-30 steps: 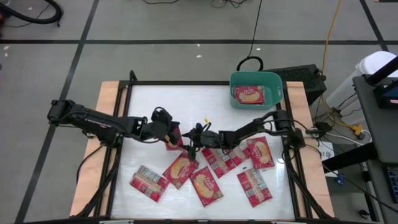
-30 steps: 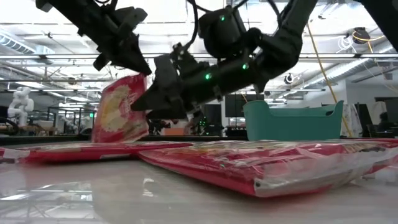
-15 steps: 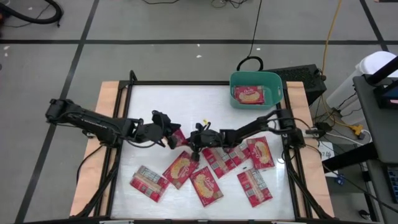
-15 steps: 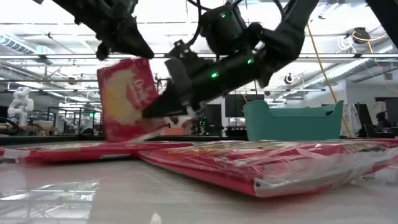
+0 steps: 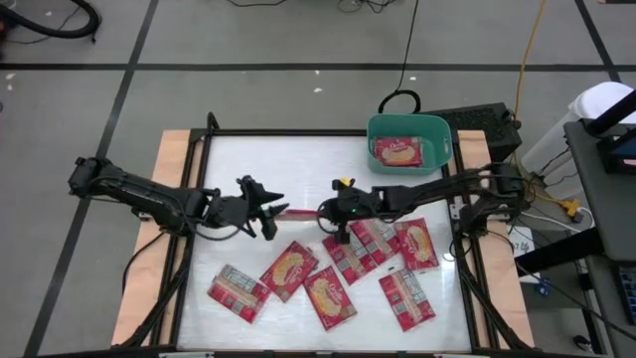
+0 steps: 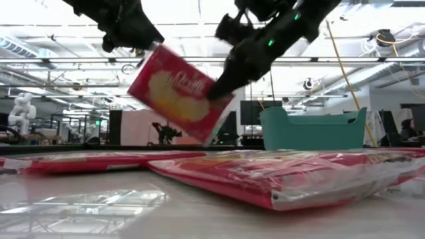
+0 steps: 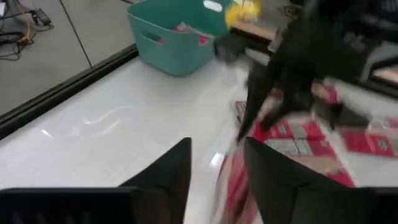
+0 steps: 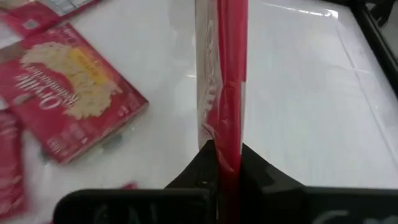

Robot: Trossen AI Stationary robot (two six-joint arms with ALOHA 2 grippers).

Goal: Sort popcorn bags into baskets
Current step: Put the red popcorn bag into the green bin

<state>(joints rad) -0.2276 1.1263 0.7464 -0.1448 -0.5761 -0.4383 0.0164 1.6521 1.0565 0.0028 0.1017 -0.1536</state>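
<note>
Popcorn bag (image 6: 178,93) passed to right gripper (image 5: 325,210), lifted

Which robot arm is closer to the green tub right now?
Right. The right gripper holds a popcorn bag mid-table, diagonally below the tub; the left gripper is farther off, beyond that bag.

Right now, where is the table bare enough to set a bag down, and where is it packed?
Bare: the whole far strip of the table, from its left edge to the teal basket, and the middle of the left side. Packed: the near-right half, where popcorn bags lie edge to edge, some overlapping, beneath the right hand.
</note>
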